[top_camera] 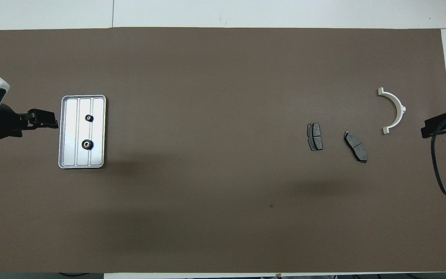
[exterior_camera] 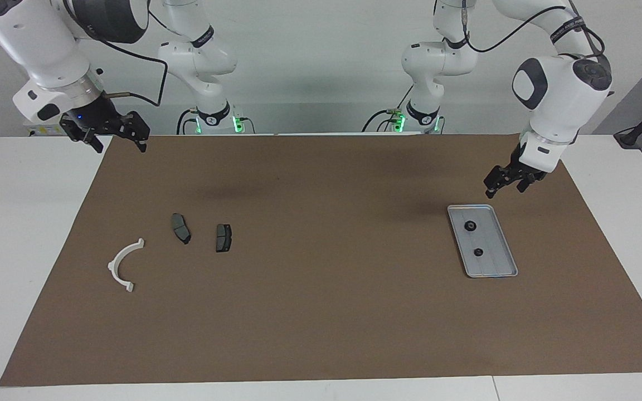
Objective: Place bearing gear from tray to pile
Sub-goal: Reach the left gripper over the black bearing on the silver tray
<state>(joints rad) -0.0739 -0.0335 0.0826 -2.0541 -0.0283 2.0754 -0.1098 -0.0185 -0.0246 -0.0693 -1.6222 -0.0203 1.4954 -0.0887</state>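
The silver ribbed tray (exterior_camera: 496,265) (top_camera: 68,131) lies toward the left arm's end of the table. Two small black bearing gears rest in it: the larger one (exterior_camera: 470,225) (top_camera: 86,144) nearer to the robots, the smaller one (exterior_camera: 478,252) (top_camera: 88,118) farther. My left gripper (exterior_camera: 504,191) (top_camera: 55,122) hangs open and empty over the mat just outside the tray's rim. The pile lies toward the right arm's end: a white curved bracket (exterior_camera: 125,264) (top_camera: 396,109) and two dark brake pads (exterior_camera: 181,228) (exterior_camera: 223,238) (top_camera: 314,136). My right gripper (exterior_camera: 120,146) (top_camera: 425,131) waits open over the mat's edge.
A brown mat (exterior_camera: 321,312) covers most of the white table. A black cable (top_camera: 441,166) loops down from the right arm near the bracket. Both arm bases stand at the robots' end of the table.
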